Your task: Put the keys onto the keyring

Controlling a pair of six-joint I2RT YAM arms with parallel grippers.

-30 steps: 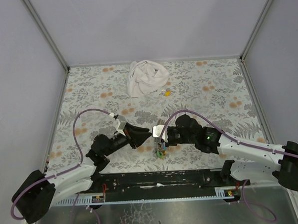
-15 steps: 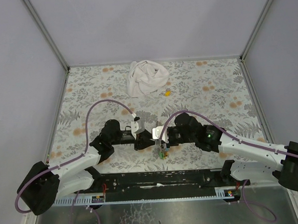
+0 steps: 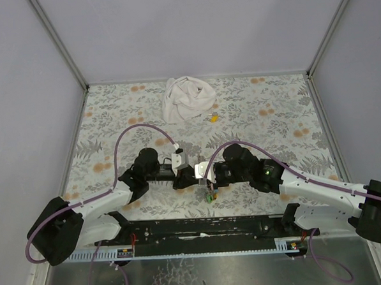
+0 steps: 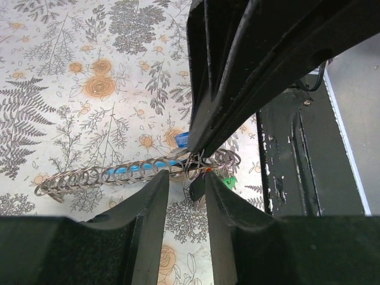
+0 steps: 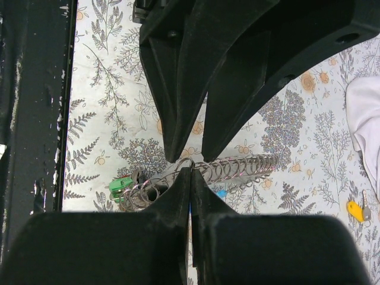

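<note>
- Both arms meet low over the floral-patterned table (image 3: pixel 272 112), close to the near edge, so this looks like the threading step rather than pick-up.
- The keyring (image 5: pixel 237 168) here is a thin silver wire coil pulled out long like a spring. It hangs sideways between the two pincers.
- The right gripper (image 5: pixel 190 178) is fully pinched together on one loop around the middle of that coil. I'd guess it's the anchor hand.
- The left gripper (image 4: pixel 185 181) comes in from the other side with its jaws partly apart, one finger on each side of the coil. I see daylight between them and nothing clamped, so it's empty for now.
- A silver key with a bright green plastic cap (image 5: pixel 119 185) sits right at one end of the coil.
- A blue-capped key (image 4: pixel 181 139) is tucked in by the loops. I can't tell whether either is actually threaded on or just tangled against the wire.
- A small yellow-capped key (image 3: pixel 213 118) lies flat on the table, well apart from all this, just beside the crumpled white cloth (image 3: pixel 187 98).
- Next move, my guess: the left pincer closes on a loop just beside the right one's grip so the wire can be spread. That needs a fine, precise pinch, because thin springy wire slips easily.
</note>
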